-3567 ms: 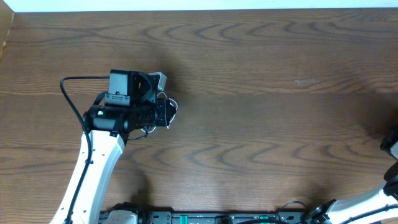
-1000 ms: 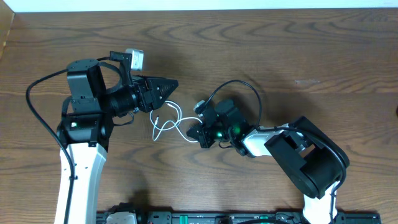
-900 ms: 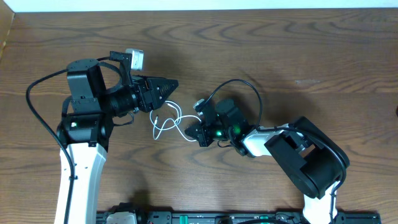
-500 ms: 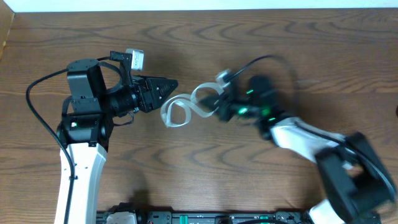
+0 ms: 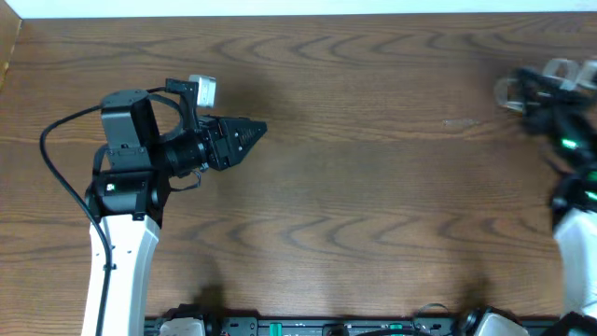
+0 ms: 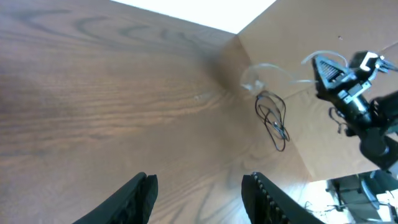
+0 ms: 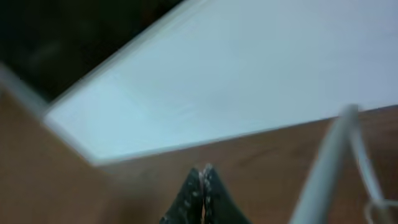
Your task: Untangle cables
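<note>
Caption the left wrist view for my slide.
Open left gripper above table; far off, right gripper holds blurred white cable beside black cable.

The overhead camera looks straight down on the table [image 5: 373, 205] from well above, with the left arm [image 5: 121, 233] and right arm [image 5: 574, 243] entering from the lower edge. The left wrist camera sits well above the table, behind the left gripper [image 6: 199, 190], its 2 fingers [image 6: 140, 193] low in frame. It faces across the table toward the right gripper [image 6: 331, 70] and white cable [image 6: 277, 67]. The overhead shows that gripper too, blurred, at its right edge. The right wrist camera, tilted and blurred, sits close behind its touching fingertips [image 7: 198, 186], facing a white surface [image 7: 249, 81].
</note>
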